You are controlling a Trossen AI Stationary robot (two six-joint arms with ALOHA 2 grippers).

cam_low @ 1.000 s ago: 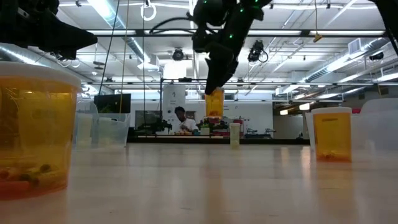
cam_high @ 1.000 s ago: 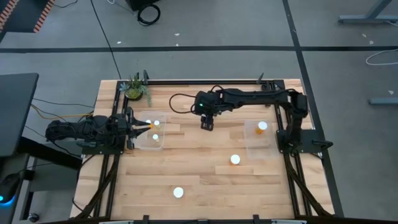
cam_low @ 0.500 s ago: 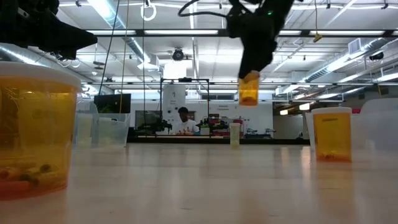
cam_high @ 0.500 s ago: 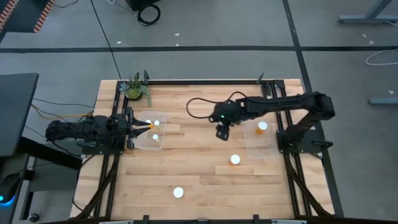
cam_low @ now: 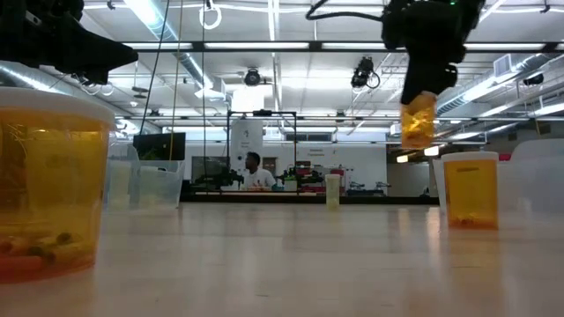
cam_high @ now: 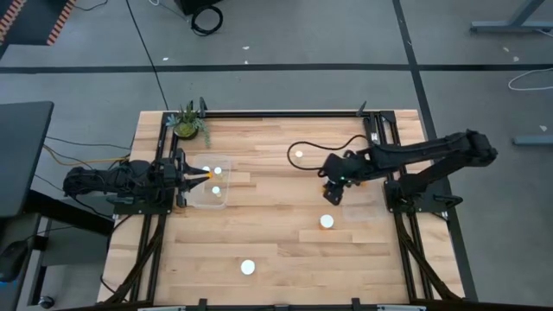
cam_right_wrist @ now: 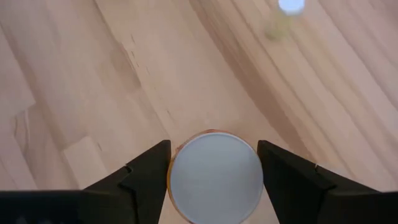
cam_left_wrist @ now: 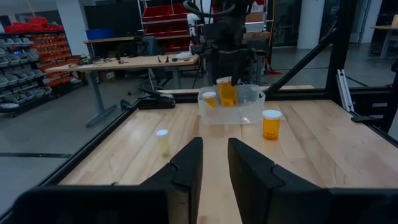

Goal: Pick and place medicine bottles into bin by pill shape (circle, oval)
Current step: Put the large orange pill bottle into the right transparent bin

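The right claw (cam_high: 333, 193) is closed on a medicine bottle (cam_low: 418, 119), its two fingers (cam_right_wrist: 144, 177) pressed to either side of the white cap (cam_right_wrist: 215, 176) in the right wrist view, and the amber body hangs clear above the bench (cam_high: 276, 242) in the low view. Over the last second this arm has carried the bottle from near the middle of the bench across toward the right side, so it is now just beside the right bin (cam_high: 367, 192), which its own arm largely covers from above. That suggests the pick is done and the drop is what remains; whether this bin matches the pill shape cannot be read here. The left claw (cam_high: 207, 177) waits over the left bin (cam_high: 226, 186) with its fingers a narrow gap apart, holding nothing. Loose bottles stand elsewhere on the bench: one toward the back (cam_high: 298, 155), one just in front of the right claw (cam_high: 327, 222), one near the front edge (cam_high: 248, 268). A potted plant (cam_high: 187, 123) sits at the back left corner.
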